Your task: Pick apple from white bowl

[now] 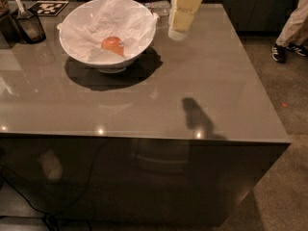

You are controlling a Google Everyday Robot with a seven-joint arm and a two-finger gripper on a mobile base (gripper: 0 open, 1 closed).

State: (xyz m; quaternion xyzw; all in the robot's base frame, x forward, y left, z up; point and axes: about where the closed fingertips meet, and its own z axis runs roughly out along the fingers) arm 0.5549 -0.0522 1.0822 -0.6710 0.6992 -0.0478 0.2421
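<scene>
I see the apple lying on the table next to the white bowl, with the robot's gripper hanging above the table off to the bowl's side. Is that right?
Not quite. The apple is not on the table; it lies inside the white bowl, on the crumpled paper lining it, as the camera view shows. The rest holds: the gripper hangs above the table off to the bowl's side.
</scene>
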